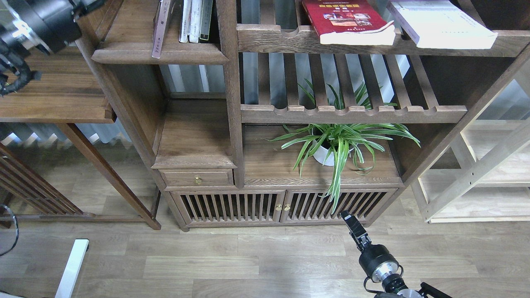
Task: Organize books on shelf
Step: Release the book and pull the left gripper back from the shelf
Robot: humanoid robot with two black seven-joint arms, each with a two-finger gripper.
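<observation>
Books first: the bright red paperback with yellow title [347, 20] and the thick white-lavender paperback [443, 22] lie flat on the top slatted board, spines away, page edges toward me — heavy, floppy; I'd grip the near edges. My right hand [351, 222] hangs low, empty, fingers indistinguishable; left hand in the top-left corner.

Shelf [159, 54]: solid dark plank, upper left; maroon book [161, 27] and pale thin volumes [194, 20] stand on it.
Slatted top board [290, 39]: red book [350, 20], white book [441, 22] lying flat.
Lower board [265, 165]: potted plant [335, 145].
</observation>
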